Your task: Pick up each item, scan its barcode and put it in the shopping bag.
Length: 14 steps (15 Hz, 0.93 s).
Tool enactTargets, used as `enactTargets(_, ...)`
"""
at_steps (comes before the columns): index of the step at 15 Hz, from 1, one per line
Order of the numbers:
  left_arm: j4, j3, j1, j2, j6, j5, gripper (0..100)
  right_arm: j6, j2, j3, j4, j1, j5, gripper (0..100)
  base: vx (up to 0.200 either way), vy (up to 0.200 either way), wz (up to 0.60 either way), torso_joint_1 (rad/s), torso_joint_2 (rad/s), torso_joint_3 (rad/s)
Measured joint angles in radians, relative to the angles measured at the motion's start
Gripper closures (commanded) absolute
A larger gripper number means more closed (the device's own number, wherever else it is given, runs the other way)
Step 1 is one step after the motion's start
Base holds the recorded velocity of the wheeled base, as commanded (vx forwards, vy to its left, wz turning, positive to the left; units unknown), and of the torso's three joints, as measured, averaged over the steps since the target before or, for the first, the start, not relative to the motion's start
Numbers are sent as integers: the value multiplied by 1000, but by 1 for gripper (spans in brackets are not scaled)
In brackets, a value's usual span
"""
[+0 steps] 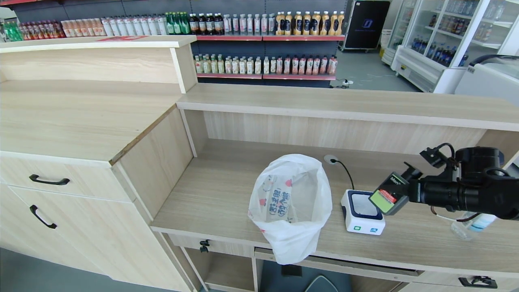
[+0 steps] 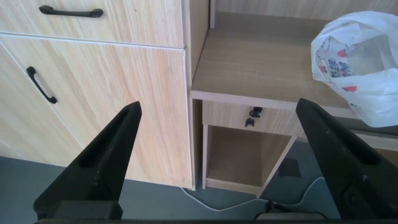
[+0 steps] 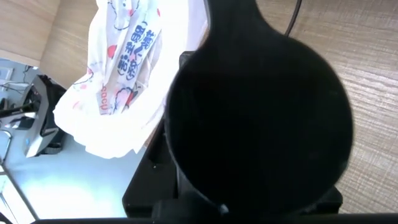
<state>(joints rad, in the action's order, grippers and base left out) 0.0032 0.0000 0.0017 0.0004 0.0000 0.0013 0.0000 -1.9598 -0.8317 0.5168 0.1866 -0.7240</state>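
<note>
The right pincer (image 1: 407,188) is clamped on one end of a dark container (image 1: 387,198) with a green label. It holds the container tilted just above the right edge of the scanner (image 1: 362,211). The white shopping bag (image 1: 290,202) stands open on the table (image 1: 211,194), just left of the scanner. A clear bottle (image 1: 472,225) lies to the scanner's right. The left pincer (image 2: 219,109) hangs spread wide and empty, well left of the scanner and low before the table's front.

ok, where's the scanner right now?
Head view: scanner sits on the counter, just right of the bag, with the item in the right gripper close at its right side.
</note>
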Motion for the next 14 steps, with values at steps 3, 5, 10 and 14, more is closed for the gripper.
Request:
enactTargets(3,0,0,0,0,0,0,0,6,-14,-7,13,-17,0,100,0,0,0,0,0,0)
enactTargets(5,0,0,-1,0,0,0,0,7,-23,-8,20,-24,0,100,0,0,0,0,0,0)
enactTargets(10,0,0,0,0,0,0,0,8,-45,-11,36,-43,0,100,0,0,0,0,0,0)
enactTargets(14,0,0,0,0,0,0,0,2,-53,-12,51,-49,0,100,0,0,0,0,0,0)
